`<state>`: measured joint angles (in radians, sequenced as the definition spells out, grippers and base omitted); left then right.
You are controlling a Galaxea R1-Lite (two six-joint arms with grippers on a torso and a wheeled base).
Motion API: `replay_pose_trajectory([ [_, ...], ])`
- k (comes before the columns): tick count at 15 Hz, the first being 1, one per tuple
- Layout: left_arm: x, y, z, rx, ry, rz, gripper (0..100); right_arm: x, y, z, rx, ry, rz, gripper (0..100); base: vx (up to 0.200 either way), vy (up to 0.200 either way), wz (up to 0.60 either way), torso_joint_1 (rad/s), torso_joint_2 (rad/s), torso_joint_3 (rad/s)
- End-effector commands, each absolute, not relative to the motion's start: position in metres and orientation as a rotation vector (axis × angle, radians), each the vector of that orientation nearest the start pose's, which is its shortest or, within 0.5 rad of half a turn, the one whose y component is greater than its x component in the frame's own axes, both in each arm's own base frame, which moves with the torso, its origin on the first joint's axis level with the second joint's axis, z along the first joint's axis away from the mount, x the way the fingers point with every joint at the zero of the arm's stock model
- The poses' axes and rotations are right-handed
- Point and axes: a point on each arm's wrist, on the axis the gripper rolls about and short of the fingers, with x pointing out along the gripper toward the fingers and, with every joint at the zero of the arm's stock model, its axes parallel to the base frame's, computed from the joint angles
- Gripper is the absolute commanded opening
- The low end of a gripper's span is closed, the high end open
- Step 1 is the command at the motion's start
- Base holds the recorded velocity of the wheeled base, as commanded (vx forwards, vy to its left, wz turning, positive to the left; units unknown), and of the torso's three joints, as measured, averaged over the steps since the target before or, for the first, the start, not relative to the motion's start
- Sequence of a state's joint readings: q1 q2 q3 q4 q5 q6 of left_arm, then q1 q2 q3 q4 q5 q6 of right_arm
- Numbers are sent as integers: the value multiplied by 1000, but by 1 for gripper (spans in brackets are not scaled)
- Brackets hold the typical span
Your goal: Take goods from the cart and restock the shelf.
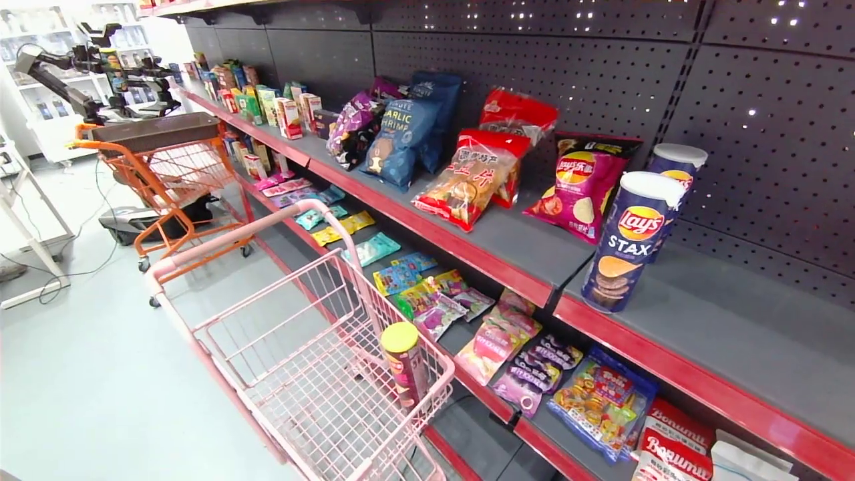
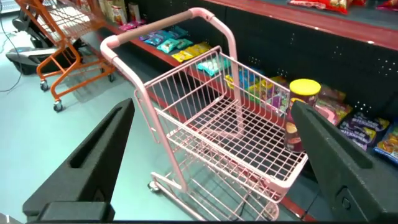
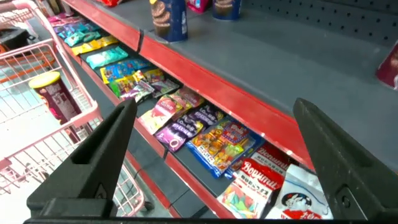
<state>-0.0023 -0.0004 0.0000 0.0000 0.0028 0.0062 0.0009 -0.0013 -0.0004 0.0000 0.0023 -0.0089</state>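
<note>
Evidently, one yellow-lidded can waited in the cart, blue cans stood on the shelf — left gripper and right gripper fingers spread wide, empty.

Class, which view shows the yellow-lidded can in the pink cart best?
Head view: the can stands whole in the cart corner, crossed only by wires. In the left wrist view a finger covers part of it; in the right wrist view it sits near the edge.

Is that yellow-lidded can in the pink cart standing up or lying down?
Upright: the can stands on its base in the pink cart, yellow lid on top.
</note>
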Motion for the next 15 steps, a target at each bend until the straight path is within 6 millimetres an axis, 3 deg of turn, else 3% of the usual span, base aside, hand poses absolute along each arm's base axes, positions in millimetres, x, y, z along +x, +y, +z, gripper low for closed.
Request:
replay_pose_trajectory([
  [1,-23,0,75,6,0,2,100,-23,0,75,-9,0,5,100,0,0,0,-144,344,198],
  [15,-23,0,75,6,0,2,100,-23,0,75,-9,0,5,100,0,0,0,-156,380,224],
])
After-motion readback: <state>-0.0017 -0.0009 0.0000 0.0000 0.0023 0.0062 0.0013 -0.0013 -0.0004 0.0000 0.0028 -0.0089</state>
